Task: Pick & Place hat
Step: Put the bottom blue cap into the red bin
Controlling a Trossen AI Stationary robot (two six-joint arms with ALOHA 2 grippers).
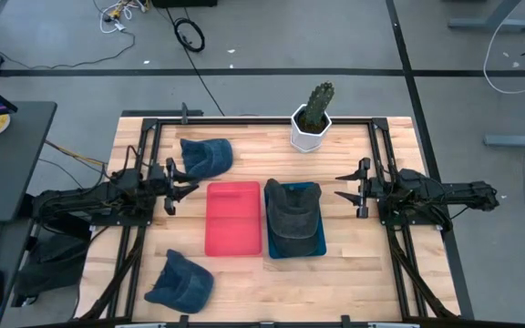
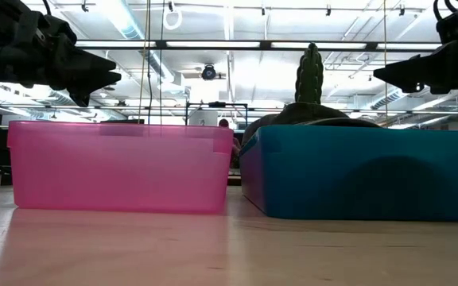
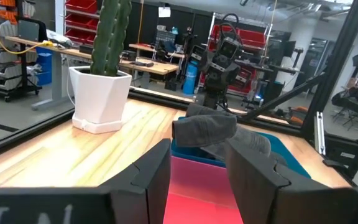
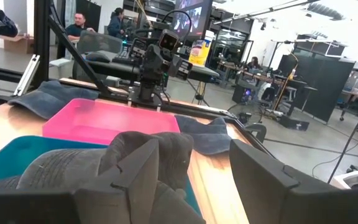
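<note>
A dark grey hat (image 1: 292, 217) lies in the blue bin (image 1: 318, 248) at the table's middle; it also shows in the left wrist view (image 3: 219, 127) and the right wrist view (image 4: 114, 162). The pink bin (image 1: 233, 219) beside it holds nothing. One blue hat (image 1: 205, 155) lies at the far left, another (image 1: 180, 280) at the near left. My left gripper (image 1: 182, 185) is open, left of the pink bin, above the table. My right gripper (image 1: 344, 186) is open, right of the blue bin, above the table.
A white pot with a cactus (image 1: 313, 118) stands at the far edge, behind the blue bin. Black rails (image 1: 262, 119) frame the tabletop. People show in the room beyond (image 4: 79, 25).
</note>
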